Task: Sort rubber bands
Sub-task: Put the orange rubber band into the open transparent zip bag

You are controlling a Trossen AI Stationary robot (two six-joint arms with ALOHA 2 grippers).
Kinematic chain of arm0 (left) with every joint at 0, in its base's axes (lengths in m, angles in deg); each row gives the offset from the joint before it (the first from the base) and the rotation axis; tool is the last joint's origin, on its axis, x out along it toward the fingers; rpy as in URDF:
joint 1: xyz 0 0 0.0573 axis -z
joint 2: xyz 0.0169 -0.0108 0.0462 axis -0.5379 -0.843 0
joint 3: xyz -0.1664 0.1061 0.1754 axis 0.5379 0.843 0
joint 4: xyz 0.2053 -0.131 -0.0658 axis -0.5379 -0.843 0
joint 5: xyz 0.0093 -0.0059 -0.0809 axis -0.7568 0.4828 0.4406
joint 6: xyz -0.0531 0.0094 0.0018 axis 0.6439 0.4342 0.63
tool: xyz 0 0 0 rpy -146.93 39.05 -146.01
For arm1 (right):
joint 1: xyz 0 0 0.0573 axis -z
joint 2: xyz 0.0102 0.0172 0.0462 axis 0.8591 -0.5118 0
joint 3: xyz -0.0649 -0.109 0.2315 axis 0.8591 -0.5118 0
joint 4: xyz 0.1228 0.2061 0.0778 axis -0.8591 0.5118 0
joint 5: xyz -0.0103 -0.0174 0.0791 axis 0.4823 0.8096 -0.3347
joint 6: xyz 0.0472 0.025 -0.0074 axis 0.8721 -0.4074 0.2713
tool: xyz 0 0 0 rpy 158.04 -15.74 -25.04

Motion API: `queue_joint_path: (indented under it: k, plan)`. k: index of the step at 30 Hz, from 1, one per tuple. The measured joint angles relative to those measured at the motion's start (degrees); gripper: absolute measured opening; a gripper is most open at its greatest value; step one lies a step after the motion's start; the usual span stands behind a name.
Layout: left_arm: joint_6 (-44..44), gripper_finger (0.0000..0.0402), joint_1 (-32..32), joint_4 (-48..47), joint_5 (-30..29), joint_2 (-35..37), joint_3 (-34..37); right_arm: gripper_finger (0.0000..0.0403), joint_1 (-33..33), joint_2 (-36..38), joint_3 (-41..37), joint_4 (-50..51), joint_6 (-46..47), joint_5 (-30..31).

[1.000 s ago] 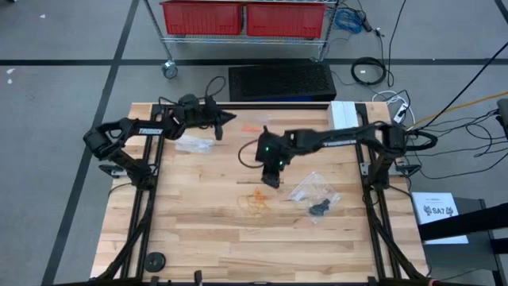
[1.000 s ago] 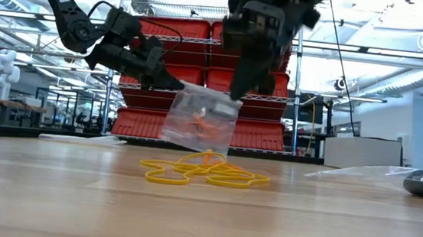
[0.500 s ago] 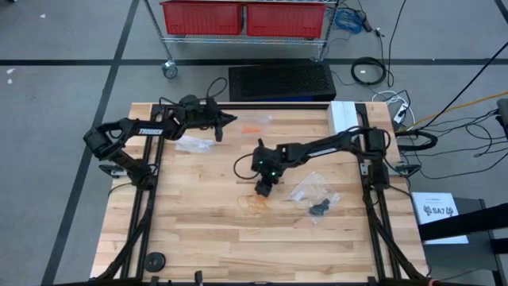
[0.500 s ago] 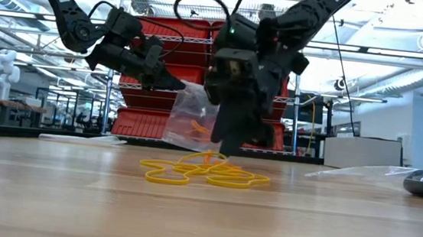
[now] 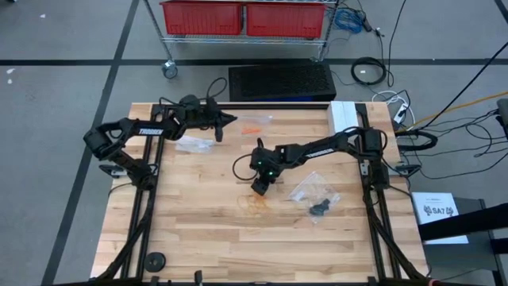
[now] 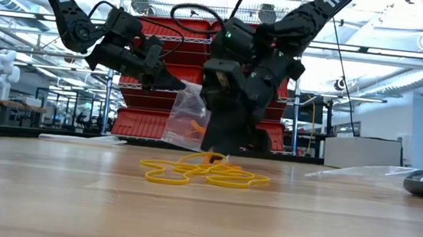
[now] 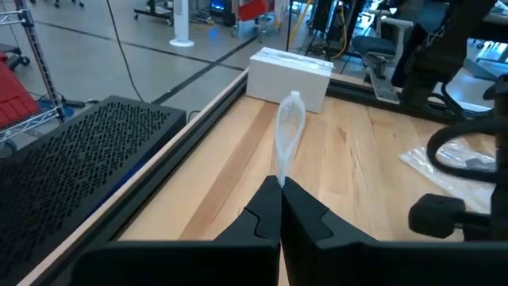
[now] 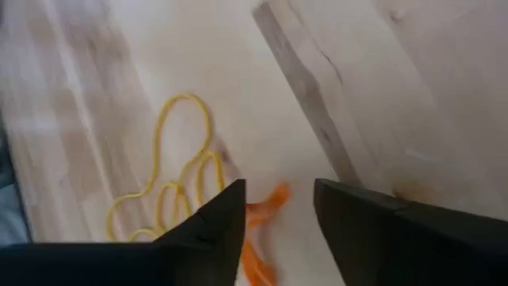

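**A:** So since a second ago the right gripper (image 5: pixel 259 187) has dropped from up beside the hanging bag to just over the rubber bands (image 6: pixel 205 172), and the arm has stretched out low across the table (image 5: pixel 198 238). The pile itself hasn't budged.

**B:** Where's the pile exactly?

**A:** Middle of the table, a loose tangle of yellowish loops with an orange band (image 8: pixel 258 218) at the edge. In the right wrist view the two dark fingers (image 8: pixel 210 230) stand apart with that orange band lying between them, not pinched. So parted, holding nothing as far as I can see.

**B:** And the left one?

**A:** The left gripper (image 7: pixel 279 187) is up near the table's far edge, fingers pressed together on the top of a clear bag (image 6: pixel 188 116) with some orange bands inside. It dangles above the wood.

**B:** Other stuff around?

**A:** Another clear bag (image 5: pixel 311 187) to the right of the pile with a black clump (image 5: pixel 319 209) inside it, a third bag (image 5: pixel 194 144) under the left arm, and a white box (image 7: pixel 290 75) at the far right corner.
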Motion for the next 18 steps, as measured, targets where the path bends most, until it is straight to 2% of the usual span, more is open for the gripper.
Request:
queue_joint_path:
  k: [9, 18]
  plan:
    - [0.0, 0.0, 0.0, -0.2, 0.0, 0.0, 0.0, 0.0012, -0.3, -0.5, 0.2, 1.8, -3.6, 1.2]
    - [-0.1, 0.0, 0.0, 0.0, 0.2, 0.0, 0.0, 0.0003, 2.1, 8.2, 5.6, 9.7, -14.2, 11.0]
